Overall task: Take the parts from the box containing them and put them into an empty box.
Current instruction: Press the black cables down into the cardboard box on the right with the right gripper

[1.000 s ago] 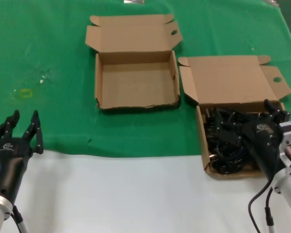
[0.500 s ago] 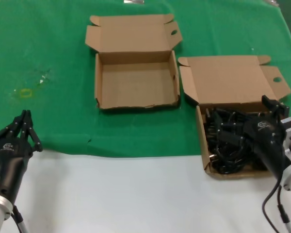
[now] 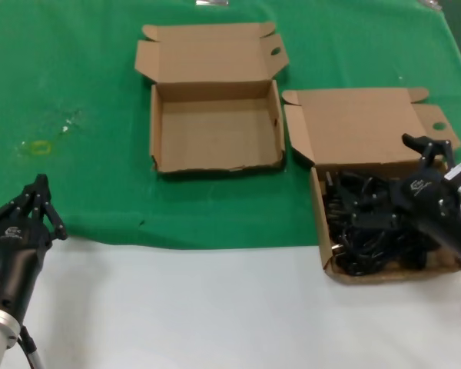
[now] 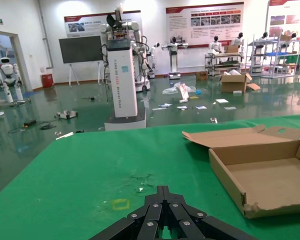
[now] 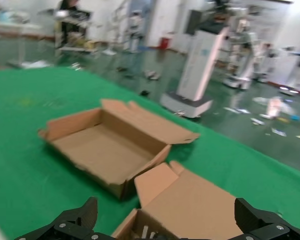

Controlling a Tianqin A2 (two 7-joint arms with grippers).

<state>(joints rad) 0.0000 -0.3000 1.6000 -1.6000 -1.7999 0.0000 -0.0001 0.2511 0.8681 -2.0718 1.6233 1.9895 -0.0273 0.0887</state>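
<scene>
Robotics lab hall — humanoid robots (image 4: 121, 30), wall posters (image 4: 204, 17).

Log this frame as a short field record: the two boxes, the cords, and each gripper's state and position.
full box: right side, lid open, holds the tangled black cords
empty box: centre, lid open, nothing inside
right gripper: open, above the full box's back edge, holding nothing
left gripper: shut, parked near the left front edge of the green cloth
cords moved: none visible in the empty box
</scene>
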